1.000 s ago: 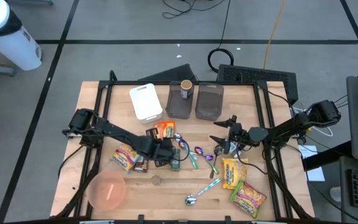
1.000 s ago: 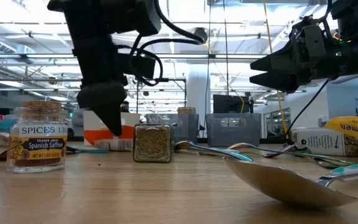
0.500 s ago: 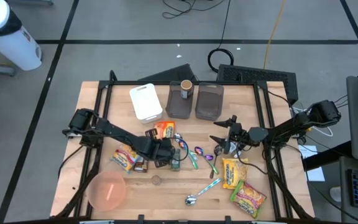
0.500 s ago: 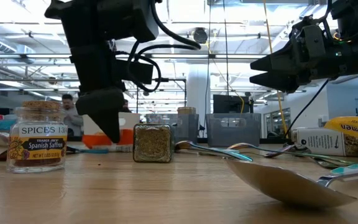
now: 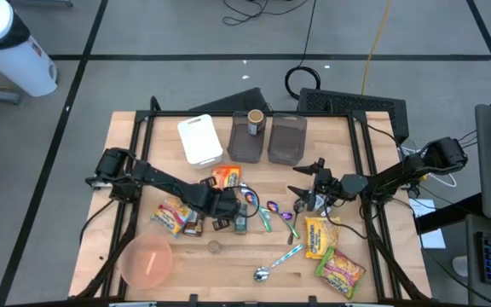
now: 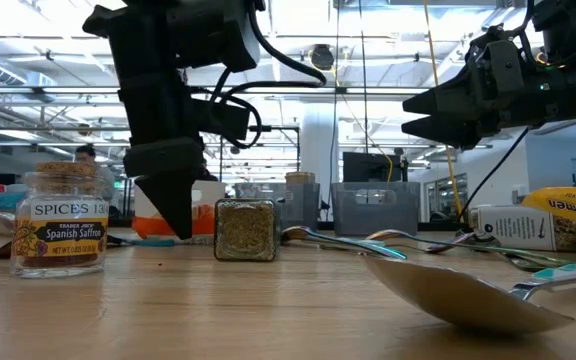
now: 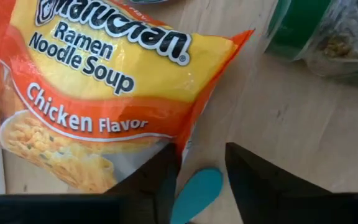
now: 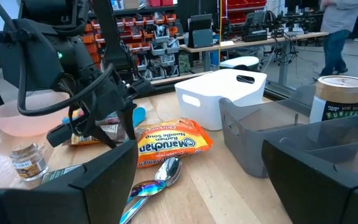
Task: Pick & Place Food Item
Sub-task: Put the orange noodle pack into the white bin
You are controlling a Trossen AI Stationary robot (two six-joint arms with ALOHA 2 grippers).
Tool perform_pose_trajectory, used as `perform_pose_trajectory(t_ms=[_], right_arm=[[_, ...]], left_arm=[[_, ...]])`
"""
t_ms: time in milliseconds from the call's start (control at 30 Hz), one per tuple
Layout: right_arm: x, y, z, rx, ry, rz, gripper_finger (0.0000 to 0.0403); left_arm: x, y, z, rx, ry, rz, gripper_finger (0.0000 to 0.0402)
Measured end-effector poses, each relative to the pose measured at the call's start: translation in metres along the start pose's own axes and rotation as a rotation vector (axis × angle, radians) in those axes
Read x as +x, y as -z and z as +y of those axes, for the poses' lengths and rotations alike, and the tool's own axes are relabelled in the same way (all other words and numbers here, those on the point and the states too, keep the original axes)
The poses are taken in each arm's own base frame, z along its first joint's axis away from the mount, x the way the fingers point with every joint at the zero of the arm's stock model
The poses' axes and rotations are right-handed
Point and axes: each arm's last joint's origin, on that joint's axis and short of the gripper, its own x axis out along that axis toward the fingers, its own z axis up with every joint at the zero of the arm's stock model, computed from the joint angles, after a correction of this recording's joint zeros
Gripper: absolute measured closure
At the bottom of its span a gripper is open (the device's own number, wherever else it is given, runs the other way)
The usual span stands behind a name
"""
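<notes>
The left gripper (image 7: 197, 180) is held low over the counter (image 5: 348, 153), its fingers (image 7: 257, 177) parted around a teal spoon handle (image 7: 194, 196) without clamping it. The Maruchan ramen packet (image 7: 98, 81) lies just beyond, its corner beside one finger. The right gripper (image 5: 305, 183) hangs wide apart, well clear.

Left gripper (image 7: 197, 180) hangs low with its parted fingers just clear of the ramen packet (image 7: 98, 87), spice jar (image 6: 245, 229) crowding beside, teal spoon handle between.
</notes>
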Motion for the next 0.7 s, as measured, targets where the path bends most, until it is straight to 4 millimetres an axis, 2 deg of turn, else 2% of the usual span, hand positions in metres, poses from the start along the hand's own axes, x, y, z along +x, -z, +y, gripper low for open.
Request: perform_pose_trajectory(t_ms=[133, 300, 467, 700], right_arm=[[0.0, 0.0, 0.0, -0.004, 0.0, 0.0, 0.0069], [0.0, 0.0, 0.0, -0.004, 0.0, 0.0, 0.0069], [0.0, 0.0, 0.0, -0.003, 0.0, 0.0, 0.0069], [0.0, 0.0, 0.0, -0.003, 0.0, 0.0, 0.0069]], left_arm=[[0.0, 0.0, 0.001, -0.011, -0.02, -0.012, 0.023], [0.003, 0.0, 0.001, -0.022, -0.067, -0.025, 0.0233], [0.008, 0.001, 0.0, -0.017, -0.078, -0.008, 0.0279], [0.011, 0.001, 0.0, -0.016, -0.102, -0.005, 0.037]])
